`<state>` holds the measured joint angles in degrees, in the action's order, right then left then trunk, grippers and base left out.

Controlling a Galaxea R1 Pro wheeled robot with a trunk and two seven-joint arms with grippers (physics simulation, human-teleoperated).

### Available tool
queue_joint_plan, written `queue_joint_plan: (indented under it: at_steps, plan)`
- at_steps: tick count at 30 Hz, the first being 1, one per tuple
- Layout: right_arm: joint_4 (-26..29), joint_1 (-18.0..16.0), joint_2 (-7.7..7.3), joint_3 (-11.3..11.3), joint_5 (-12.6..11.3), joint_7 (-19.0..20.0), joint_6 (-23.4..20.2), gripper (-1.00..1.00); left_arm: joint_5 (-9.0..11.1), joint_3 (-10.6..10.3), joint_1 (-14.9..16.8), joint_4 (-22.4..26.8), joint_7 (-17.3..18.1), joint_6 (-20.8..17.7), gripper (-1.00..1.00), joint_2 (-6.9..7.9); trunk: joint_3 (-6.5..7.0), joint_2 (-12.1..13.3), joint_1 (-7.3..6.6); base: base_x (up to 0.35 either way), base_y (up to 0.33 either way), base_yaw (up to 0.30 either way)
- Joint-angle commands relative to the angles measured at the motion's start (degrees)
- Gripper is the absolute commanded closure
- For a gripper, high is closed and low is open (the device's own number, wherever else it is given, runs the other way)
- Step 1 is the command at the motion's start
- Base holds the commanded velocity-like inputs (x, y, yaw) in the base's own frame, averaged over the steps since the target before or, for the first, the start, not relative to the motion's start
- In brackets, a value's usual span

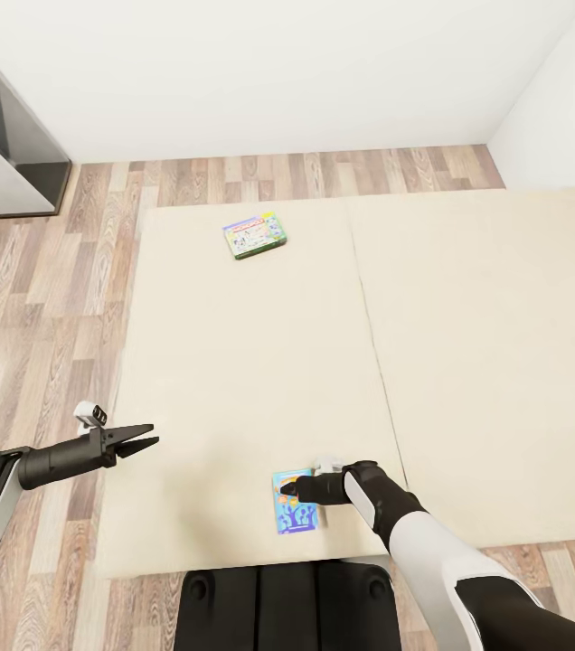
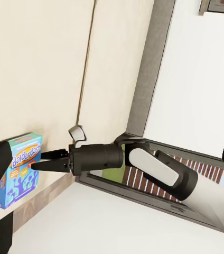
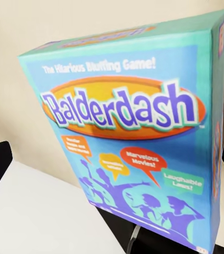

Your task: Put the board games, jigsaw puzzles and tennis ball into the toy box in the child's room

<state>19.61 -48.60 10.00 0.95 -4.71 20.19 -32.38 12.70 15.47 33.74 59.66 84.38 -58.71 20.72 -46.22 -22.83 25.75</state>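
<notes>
I judge the task barely begun: both board games lie on the bed [image 1: 260, 362], my right pincer [image 1: 289, 492] spread wide at the blue Balderdash box [image 1: 295, 513] near its front edge, the green-bordered box [image 1: 254, 235] far off, my left pincer [image 1: 146, 442] parted and empty.

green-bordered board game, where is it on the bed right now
In the head view the green-bordered board game lies flat on the bed's left section, near its far edge, apart from both arms.
</notes>
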Motion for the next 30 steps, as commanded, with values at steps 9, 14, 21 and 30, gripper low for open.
queue_joint_plan:
  at_steps: [9,14,21,30]
  plan:
    - [0.07,-0.01,0.00,0.10,-0.48,-0.15,-0.32,-1.00,0.04,0.00,0.01,0.01,0.17,-0.60,-1.00,0.02,-0.06,-0.09,0.03,0.000,0.000,0.000]
    - [0.07,-0.01,0.00,0.10,-0.48,-0.15,-0.26,-1.00,0.04,0.00,0.01,0.01,0.17,-0.61,-1.00,0.02,-0.06,-0.09,0.03,0.000,0.000,0.053]
    - [0.07,-0.01,0.00,0.10,-0.48,-0.15,-0.15,-1.00,0.04,0.00,0.01,0.01,0.17,-0.57,-1.00,-0.02,-0.06,-0.09,0.03,0.000,0.000,0.069]
    - [0.07,-0.01,0.00,0.10,-0.48,-0.15,-0.14,-1.00,0.04,0.00,0.01,0.01,0.17,-0.57,-1.00,-0.05,-0.06,-0.09,0.03,0.000,0.000,0.005]
